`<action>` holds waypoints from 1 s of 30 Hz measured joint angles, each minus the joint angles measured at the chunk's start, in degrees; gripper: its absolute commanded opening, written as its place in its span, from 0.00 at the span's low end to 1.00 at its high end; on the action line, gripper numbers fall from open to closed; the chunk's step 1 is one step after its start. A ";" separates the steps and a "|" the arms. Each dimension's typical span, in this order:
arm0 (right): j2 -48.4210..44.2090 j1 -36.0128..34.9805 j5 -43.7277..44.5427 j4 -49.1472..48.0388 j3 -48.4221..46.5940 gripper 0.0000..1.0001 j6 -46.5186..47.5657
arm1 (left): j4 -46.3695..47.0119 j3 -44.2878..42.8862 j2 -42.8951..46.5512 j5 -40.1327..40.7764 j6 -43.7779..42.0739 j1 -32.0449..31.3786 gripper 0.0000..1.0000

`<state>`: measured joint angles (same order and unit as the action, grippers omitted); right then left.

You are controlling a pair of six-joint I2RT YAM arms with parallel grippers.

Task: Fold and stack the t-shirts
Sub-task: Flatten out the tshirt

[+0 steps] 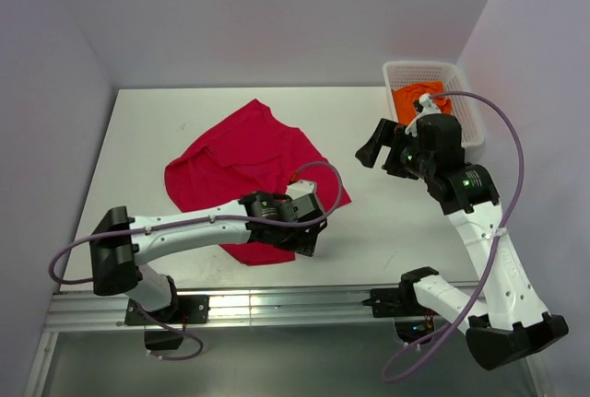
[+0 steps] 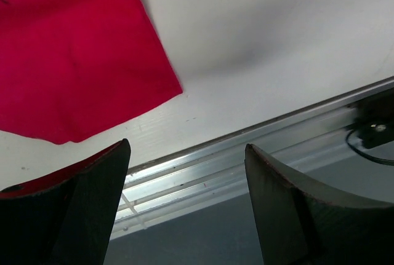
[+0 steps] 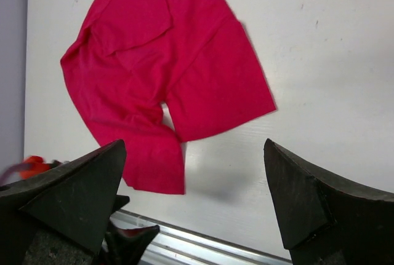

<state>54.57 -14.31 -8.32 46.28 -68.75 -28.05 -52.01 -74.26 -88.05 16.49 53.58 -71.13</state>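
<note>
A crimson red t-shirt [image 1: 241,169] lies rumpled and partly folded on the white table, left of centre; the right wrist view shows most of it. An orange t-shirt [image 1: 417,99] is bunched up in the white basket at the back right. My left gripper [image 1: 306,242] hovers over the red shirt's near corner [image 2: 74,62], pointing at the table's near edge. It is open [image 2: 188,144] with nothing between its fingers. My right gripper [image 1: 376,153] hangs open above bare table between the red shirt and the basket, also holding nothing [image 3: 194,142].
The white mesh basket [image 1: 474,124] stands in the back right corner by the wall. An aluminium rail [image 1: 277,305] [image 2: 246,148] runs along the table's near edge. Walls close off the left, back and right sides. The left arm's cable [image 1: 327,180] loops over the shirt.
</note>
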 measured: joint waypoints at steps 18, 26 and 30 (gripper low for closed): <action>7.39 0.09 -2.16 0.11 2.03 0.98 0.96 | 8.20 9.05 -10.73 -1.57 -0.85 -0.20 0.79; 6.95 0.09 -2.21 1.01 2.14 0.98 1.01 | 13.73 8.41 -15.76 -0.74 -2.60 -0.17 0.76; 6.38 0.09 -1.79 1.86 2.49 0.98 1.25 | 14.91 7.50 -16.72 -0.09 -3.45 -0.09 0.71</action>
<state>60.95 -14.22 -10.11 48.14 -66.26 -26.81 -37.10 -66.76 -104.77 16.40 50.13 -71.22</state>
